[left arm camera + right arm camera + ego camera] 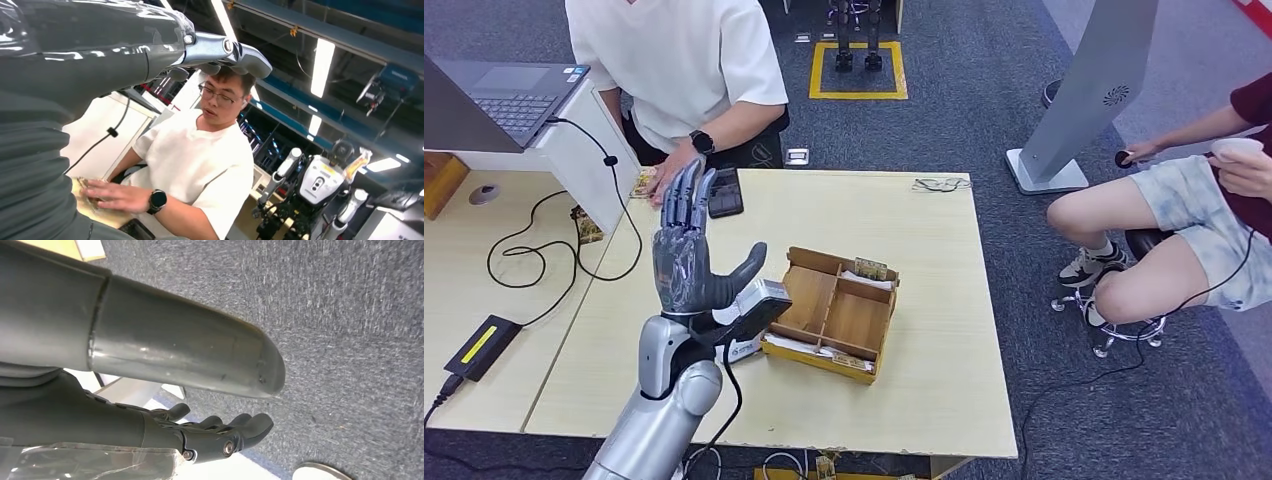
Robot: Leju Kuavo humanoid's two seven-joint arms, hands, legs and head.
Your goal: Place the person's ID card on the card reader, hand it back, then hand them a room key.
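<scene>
L hand (686,262) is raised over desk (944,380), fingers spread, nothing held; R hand (215,432) is seen empty, fingers apart.

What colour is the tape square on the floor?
Yellow, the tape square on grey carpet; clearest in the head view.

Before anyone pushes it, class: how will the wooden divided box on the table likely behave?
The wooden box looks stiff and flat-bottomed, so it would probably slide rather than tip. Its open compartments are empty, but its edges hold cards, which might shift or spill if jolted.
</scene>
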